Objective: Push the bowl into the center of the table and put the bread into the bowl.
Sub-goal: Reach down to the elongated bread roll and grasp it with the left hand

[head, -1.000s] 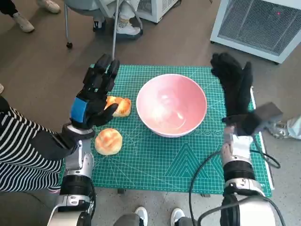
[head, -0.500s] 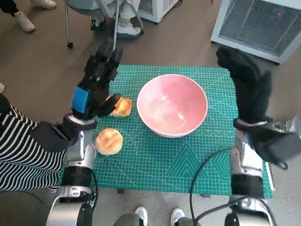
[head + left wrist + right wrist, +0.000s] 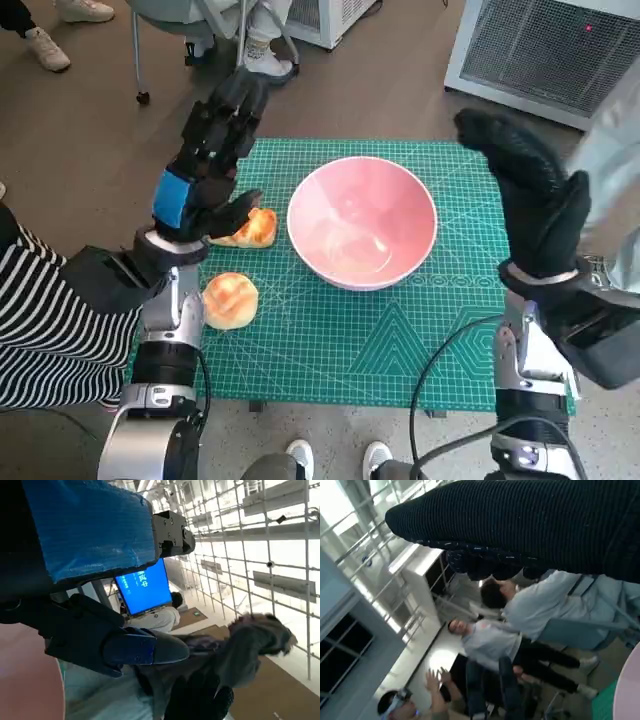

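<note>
Gloved in black knit, the right robot hand (image 3: 535, 205) is raised above the right edge of the tabletop, fingers stretched out and slightly apart, holding nothing; its pale forearm rises from the near edge with a black cable looping beside it. In the right wrist view the glove (image 3: 530, 525) shows as a ribbed dark band, and beyond it people in pale shirts (image 3: 540, 610) sit on chairs.

On the near left of the green gridded cutting mat (image 3: 360, 340) that covers the tabletop lies a round, golden bread roll with a scored top (image 3: 230, 300), apart from both hands. Just beyond it a second, browner bread roll (image 3: 252, 228) lies on the mat, well below the thumb of the left robot hand (image 3: 205, 175). That hand, hard black plastic with a patch of blue tape on its back, is tilted up over the mat's left edge, fingers spread and pointing away from the robot, gripping nothing. The left wrist view shows the crinkled blue tape (image 3: 90, 525) and one glossy black finger (image 3: 125, 647) extended.

A wide, smooth pink bowl (image 3: 362, 222) with a glossy inside sits upright and empty on the far middle of the mat, between the two hands and just right of the browner roll.

Farther off on the brown floor are a white ventilated cabinet (image 3: 540, 55), chair legs and a person's white shoes (image 3: 262, 62)
</note>
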